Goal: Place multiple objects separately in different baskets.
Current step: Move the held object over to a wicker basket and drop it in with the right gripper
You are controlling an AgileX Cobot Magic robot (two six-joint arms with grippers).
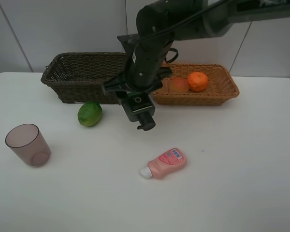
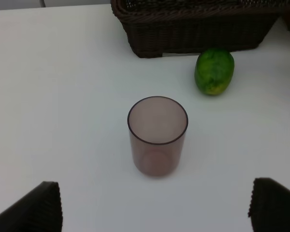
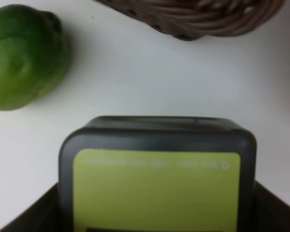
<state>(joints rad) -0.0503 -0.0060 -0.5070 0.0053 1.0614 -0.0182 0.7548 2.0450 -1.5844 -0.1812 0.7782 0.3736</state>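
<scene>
White table [image 1: 241, 159], grey panelled wall [image 1: 63, 29]. Only the right wrist view shows the green label [image 3: 157, 188] of the bottle [image 3: 157, 130] that the right gripper [image 3: 154, 217] clamps. Left gripper [image 2: 154, 208] gapes wide; lime [image 1: 90, 114] two o'clock from cup [image 1: 28, 145].

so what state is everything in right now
cup, upright, empty
lime, loose on table
pink bottle, lying on its side, capped
orange, in tan basket
peach, in tan basket
black bottle, gripped in right pincer
left pincer, open, holding nothing
</scene>
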